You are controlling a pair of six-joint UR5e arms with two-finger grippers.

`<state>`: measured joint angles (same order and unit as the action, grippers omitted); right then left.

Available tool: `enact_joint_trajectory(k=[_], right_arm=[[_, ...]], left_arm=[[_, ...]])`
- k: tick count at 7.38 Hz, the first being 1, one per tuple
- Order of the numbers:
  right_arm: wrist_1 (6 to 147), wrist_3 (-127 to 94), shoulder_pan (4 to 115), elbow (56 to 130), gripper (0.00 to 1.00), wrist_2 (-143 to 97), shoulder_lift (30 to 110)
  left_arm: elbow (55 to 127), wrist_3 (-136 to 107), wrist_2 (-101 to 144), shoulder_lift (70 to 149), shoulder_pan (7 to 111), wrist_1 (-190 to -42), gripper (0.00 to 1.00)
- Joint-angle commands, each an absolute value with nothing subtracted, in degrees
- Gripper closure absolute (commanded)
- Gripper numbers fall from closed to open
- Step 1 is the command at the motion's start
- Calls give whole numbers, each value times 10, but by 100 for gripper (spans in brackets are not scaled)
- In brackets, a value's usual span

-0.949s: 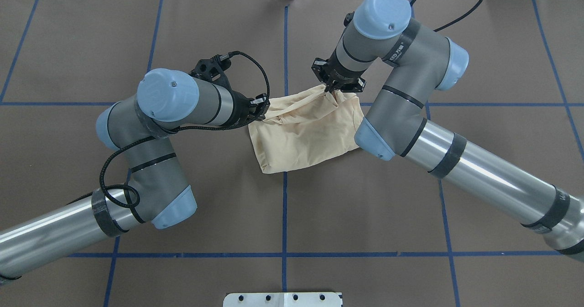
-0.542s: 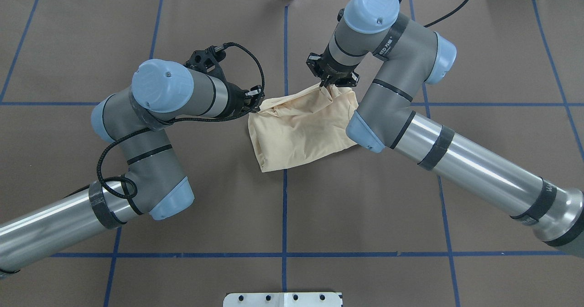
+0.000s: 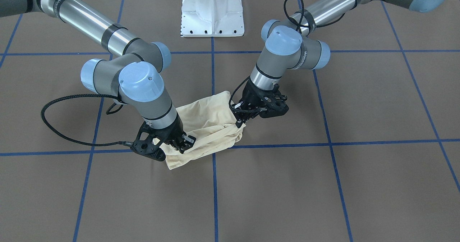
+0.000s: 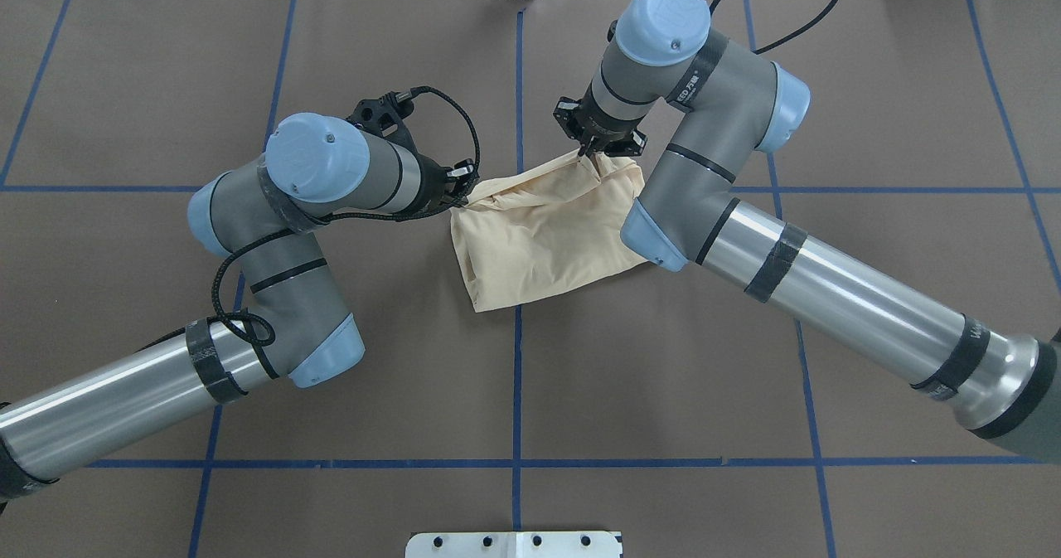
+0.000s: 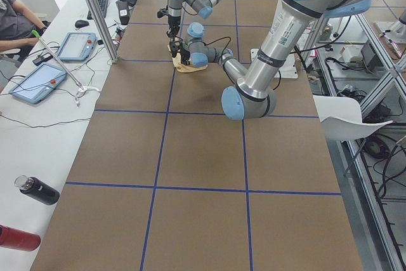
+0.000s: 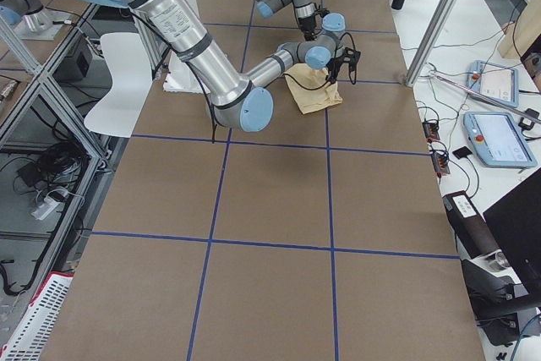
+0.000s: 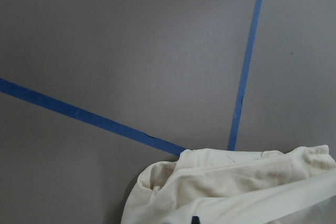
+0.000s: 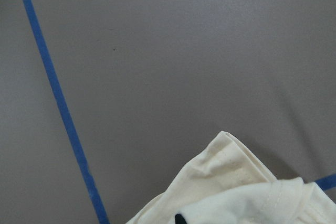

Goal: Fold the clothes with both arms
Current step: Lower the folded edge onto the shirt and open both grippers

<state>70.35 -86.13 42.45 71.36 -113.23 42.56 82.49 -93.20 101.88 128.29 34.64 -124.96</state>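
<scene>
Scene: Two robot arms are working a cream-yellow T-shirt [image 4: 547, 239], which is lying bunched into a rough rectangle near the middle of the brown surface [image 4: 663, 376] and straddling a crossing of blue tape lines [image 4: 516, 376].
Left gripper: The left gripper [image 4: 467, 199] is reaching in low from its own side, and its fingers are pinching a gathered ridge of cloth at the shirt's far corner.
Right gripper: The right gripper [image 4: 590, 154] is coming down almost vertically on the other far corner, where the cloth is rising in a small peak into its pinched fingers.
Fabric: The cotton is looking light, limp and wrinkle-prone. It is sagging between the two holds and is likely offering no stiffness of its own.
Grip: Thin knit like this is probably clinging well to the fingers, with slipping most likely where only a single layer is being caught.
Where to hold: Corners and stitched hems, such as the seamed edge showing in the right wrist view, are offering the firmest purchase.
Watch for: Uneven pulling is likely to be dragging the loose lower layers out of line.
</scene>
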Motion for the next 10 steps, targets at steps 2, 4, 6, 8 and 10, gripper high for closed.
enact_joint_trajectory(k=[2,4,6,8,10], right_arm=[[689,-861,421,701,100,-1133,417],[658,-860,420,695,1,-1129,422],[651,-824,432,699,0,-1137,419],[657,-824,439,735,0,-1186,429],[678,-823,391,801,0,-1178,474]], left_arm=[[818,-932,1019,1290,347,-1252,100],[819,-928,1018,1290,349,-1252,24],[841,-927,1027,1285,372,-1241,1],[896,-899,1071,1244,394,-1231,0],[933,-898,1089,1230,402,-1194,0]])
